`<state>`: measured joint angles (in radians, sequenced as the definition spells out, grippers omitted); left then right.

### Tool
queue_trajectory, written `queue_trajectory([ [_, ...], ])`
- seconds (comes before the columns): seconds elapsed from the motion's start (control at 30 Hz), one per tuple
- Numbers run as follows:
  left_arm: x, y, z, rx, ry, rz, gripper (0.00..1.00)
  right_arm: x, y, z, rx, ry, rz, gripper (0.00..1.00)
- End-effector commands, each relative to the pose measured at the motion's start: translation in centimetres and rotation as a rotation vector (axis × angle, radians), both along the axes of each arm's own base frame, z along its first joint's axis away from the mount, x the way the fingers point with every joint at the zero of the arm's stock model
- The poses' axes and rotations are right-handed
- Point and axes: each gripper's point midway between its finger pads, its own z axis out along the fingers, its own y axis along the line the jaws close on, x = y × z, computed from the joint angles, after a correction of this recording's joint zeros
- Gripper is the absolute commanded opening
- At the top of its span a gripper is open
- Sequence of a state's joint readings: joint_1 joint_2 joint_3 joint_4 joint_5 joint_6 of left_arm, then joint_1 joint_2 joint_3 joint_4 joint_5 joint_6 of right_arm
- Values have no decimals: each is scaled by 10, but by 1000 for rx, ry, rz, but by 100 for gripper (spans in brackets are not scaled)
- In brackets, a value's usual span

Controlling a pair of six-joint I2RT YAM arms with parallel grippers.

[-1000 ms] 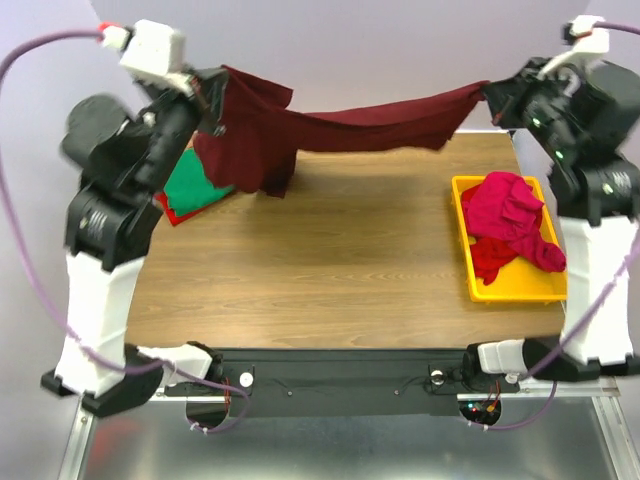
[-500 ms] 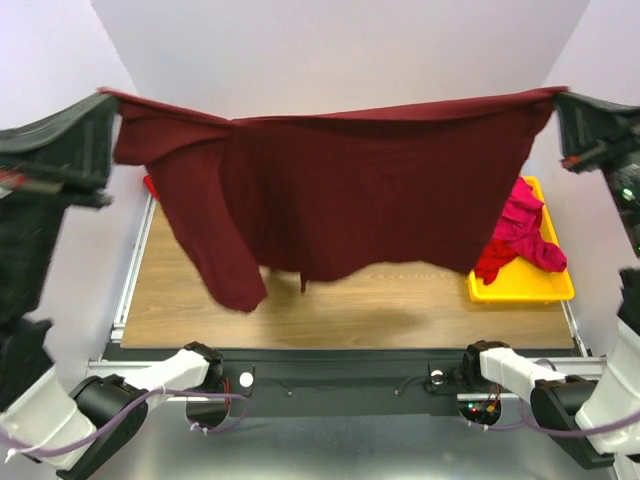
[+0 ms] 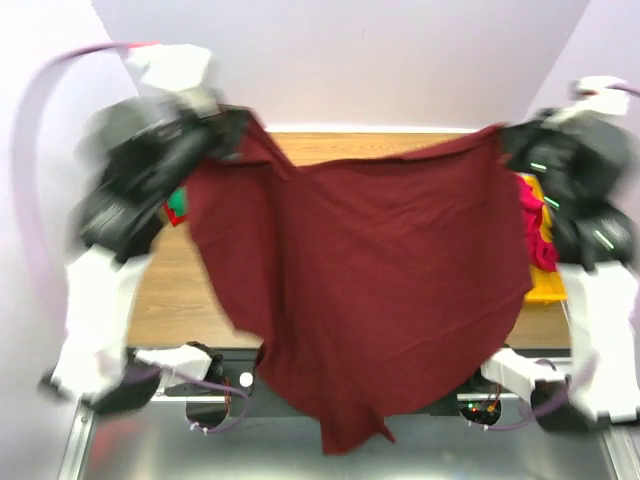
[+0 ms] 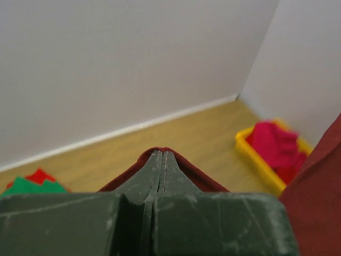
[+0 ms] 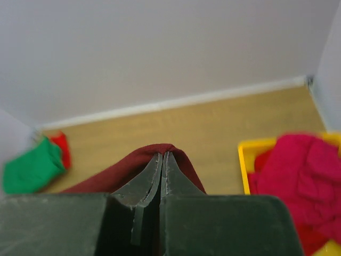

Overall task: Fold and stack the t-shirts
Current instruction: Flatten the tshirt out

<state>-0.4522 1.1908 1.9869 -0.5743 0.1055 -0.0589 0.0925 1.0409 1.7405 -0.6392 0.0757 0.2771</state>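
A dark maroon t-shirt (image 3: 370, 290) hangs spread wide in the air between both arms, its lower hem reaching past the table's near edge. My left gripper (image 3: 235, 128) is shut on its upper left corner, and maroon cloth (image 4: 184, 166) wraps the pressed-together fingertips (image 4: 161, 153). My right gripper (image 3: 503, 135) is shut on the upper right corner, where cloth (image 5: 136, 162) drapes over its tips (image 5: 162, 154). Green and red folded t-shirts (image 3: 178, 205) lie at the table's left. Pink and red t-shirts (image 5: 298, 181) lie crumpled in the yellow tray (image 3: 545, 290).
The wooden table (image 3: 165, 290) is mostly hidden behind the hanging shirt. White walls (image 4: 133, 64) close the back and right sides. The yellow tray (image 4: 256, 157) stands at the right edge, the folded green shirt (image 5: 32, 165) at the left.
Both arms have swung down and forward from their high, wide-apart stance. The maroon shirt now billows toward the near edge, covering most of the table.
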Motion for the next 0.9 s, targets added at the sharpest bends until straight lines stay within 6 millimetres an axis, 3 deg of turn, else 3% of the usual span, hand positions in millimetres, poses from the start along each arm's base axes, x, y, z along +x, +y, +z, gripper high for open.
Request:
queue_trajectory([
  [0.0,109,-42,-168,374,346,-9,0,86,0,-134,-25,319,-45,1],
  [0.03,127,-39,-192,428,381,35,0,100,1,-175,-37,399,-43,0],
  [0.07,146,-39,-205,509,362,47,0,127,3,-213,-55,474,-43,0],
  [0.1,177,-44,-245,577,423,74,0,140,3,-234,-64,510,-52,1],
  [0.13,199,-39,-255,618,420,136,0,154,3,-261,-71,564,-54,0],
  [0.17,223,-35,-245,603,383,178,0,170,2,-266,-75,574,-63,0],
  [0.2,257,-41,-279,599,428,194,0,187,4,-273,-74,571,-56,0],
  [0.23,275,-39,-280,538,443,239,10,209,6,-318,-78,666,-52,1],
  [0.27,292,-34,-266,477,410,281,23,223,9,-321,-67,669,-42,7],
  [0.3,306,-39,-268,428,393,294,56,244,13,-323,-45,668,-28,16],
  [0.33,309,-39,-265,392,396,321,62,251,16,-317,-37,652,-15,39],
  [0.37,309,-39,-255,376,380,338,65,256,21,-315,-25,644,5,46],
  [0.4,306,-40,-246,368,363,355,84,261,26,-304,-4,622,21,52],
  [0.43,303,-40,-249,362,371,364,87,260,27,-298,3,610,28,60],
  [0.47,297,-37,-235,334,353,371,88,259,30,-294,5,603,43,62],
  [0.5,292,-39,-235,324,360,353,89,254,29,-289,-2,596,47,65],
  [0.53,287,-40,-236,315,371,345,93,252,29,-296,-8,611,50,66],
  [0.57,280,-40,-255,315,423,339,99,245,29,-292,-16,605,52,68],
  [0.6,270,-38,-251,312,428,338,99,239,34,-290,-22,605,86,69],
  [0.63,260,-36,-278,312,502,340,99,229,35,-305,-28,639,100,71],
  [0.7,242,-31,-299,285,597,359,99,213,43,-299,-24,634,159,72],
  [0.73,230,-29,-328,303,671,357,99,202,47,-316,-19,675,183,72],
  [0.8,213,-28,-354,286,772,357,99,186,59,-321,7,694,251,73],
  [0.83,202,-30,-377,289,841,331,99,176,64,-335,18,730,276,73],
  [0.87,195,-33,-388,282,877,314,99,168,72,-342,30,750,314,73],
])
